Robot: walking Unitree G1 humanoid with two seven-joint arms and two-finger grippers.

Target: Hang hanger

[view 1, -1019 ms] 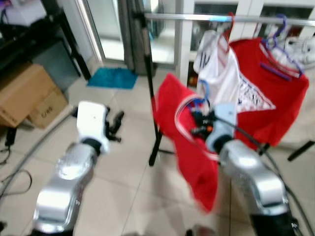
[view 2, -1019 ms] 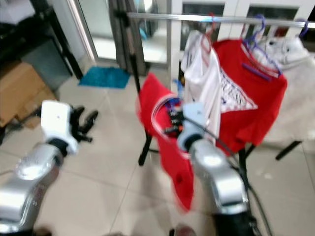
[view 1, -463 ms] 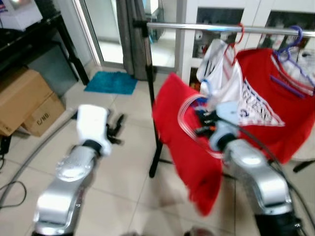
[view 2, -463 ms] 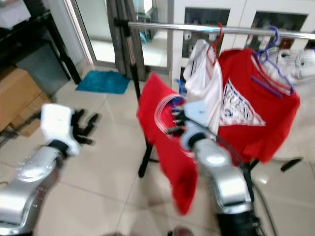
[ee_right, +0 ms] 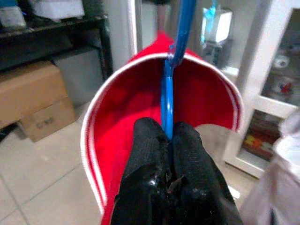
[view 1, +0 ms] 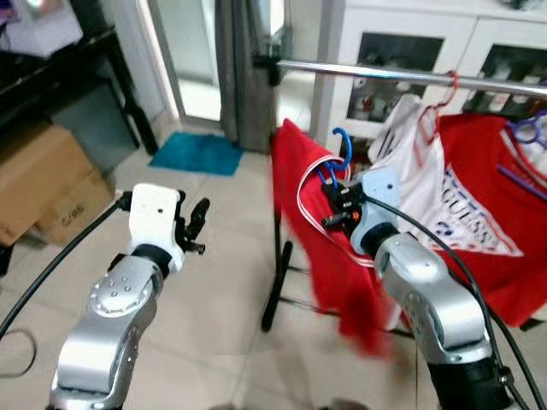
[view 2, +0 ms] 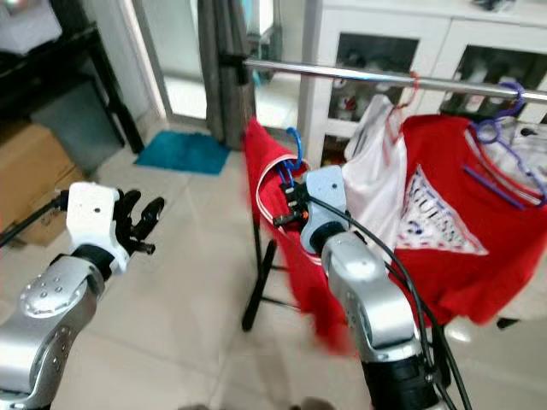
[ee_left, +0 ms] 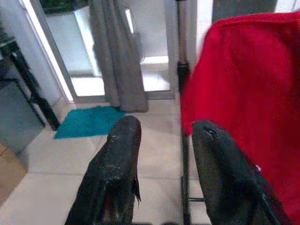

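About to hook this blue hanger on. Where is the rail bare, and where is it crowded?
The right claw grips the blue hanger carrying the red shirt. The rail is bare from its left end post to the red hanger. Past that, hung shirts crowd it. The left claw is open.

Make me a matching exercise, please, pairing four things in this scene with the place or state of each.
Things:
1. blue hanger
2. left hand
3. teal mat
4. white shirt

States:
A. on the floor by the doorway
B. open, holding nothing
C. hung on the rail
D. pinched in the right hand, carrying a red shirt

Pairs: 1-D, 2-B, 3-A, 4-C
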